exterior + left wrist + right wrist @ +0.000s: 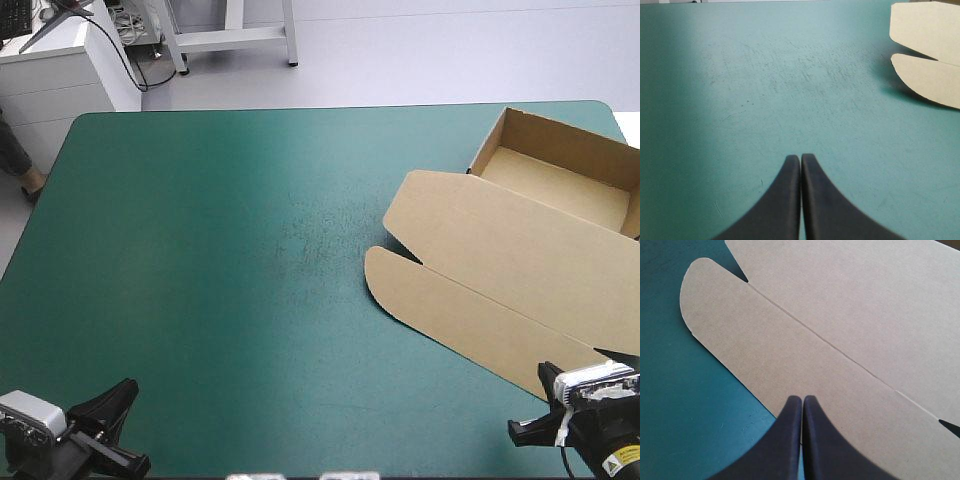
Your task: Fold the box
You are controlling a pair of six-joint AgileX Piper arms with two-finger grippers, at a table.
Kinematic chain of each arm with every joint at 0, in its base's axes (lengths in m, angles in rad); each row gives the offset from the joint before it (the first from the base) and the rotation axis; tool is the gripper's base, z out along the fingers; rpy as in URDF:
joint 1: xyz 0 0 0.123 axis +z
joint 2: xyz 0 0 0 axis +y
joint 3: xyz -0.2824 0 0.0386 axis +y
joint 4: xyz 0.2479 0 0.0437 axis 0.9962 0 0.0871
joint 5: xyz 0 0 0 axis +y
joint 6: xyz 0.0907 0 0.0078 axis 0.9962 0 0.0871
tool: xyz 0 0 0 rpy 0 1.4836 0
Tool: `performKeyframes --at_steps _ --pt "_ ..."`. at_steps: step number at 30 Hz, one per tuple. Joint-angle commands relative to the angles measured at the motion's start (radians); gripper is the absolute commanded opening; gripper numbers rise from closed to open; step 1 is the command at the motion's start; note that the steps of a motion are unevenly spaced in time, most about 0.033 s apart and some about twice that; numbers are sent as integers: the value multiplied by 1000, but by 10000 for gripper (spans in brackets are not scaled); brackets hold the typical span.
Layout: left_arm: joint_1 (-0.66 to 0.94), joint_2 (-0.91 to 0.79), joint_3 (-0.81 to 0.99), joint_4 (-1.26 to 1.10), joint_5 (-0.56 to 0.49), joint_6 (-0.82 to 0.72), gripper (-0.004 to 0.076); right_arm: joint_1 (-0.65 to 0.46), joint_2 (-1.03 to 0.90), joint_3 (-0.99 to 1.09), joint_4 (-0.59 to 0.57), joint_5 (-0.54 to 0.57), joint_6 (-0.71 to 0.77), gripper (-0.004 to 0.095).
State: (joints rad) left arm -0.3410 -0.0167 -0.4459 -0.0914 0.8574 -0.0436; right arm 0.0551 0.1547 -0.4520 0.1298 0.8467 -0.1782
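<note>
Box (505, 255) of brown board lies at the high view's right, its tray (560, 132) in the upper right open and empty, its lid (470, 300) flat. It looks light, stiff and prone to slide, so the lid's free edge seems the best hold. The left gripper (800, 158), lower left, and the right gripper (802, 399), over the lid, are both closed and hold nothing.

The left gripper (800, 157) has its two black fingers pressed together along their inner edges, forming one pointed arch. The right gripper (802, 399) is closed the same way, tips meeting. In the high view only each arm's wrist end shows, low and angled forward.
</note>
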Motion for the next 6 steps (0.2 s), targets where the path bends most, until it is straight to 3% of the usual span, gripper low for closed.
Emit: performKeyframes --at_steps 1,6 --pt "3 9 -22 -10 -75 -2 -8 2 11 -26 5 -69 -8 -13" --pt "3 9 -22 -10 -75 -2 -8 2 11 -26 5 -69 -8 -13"
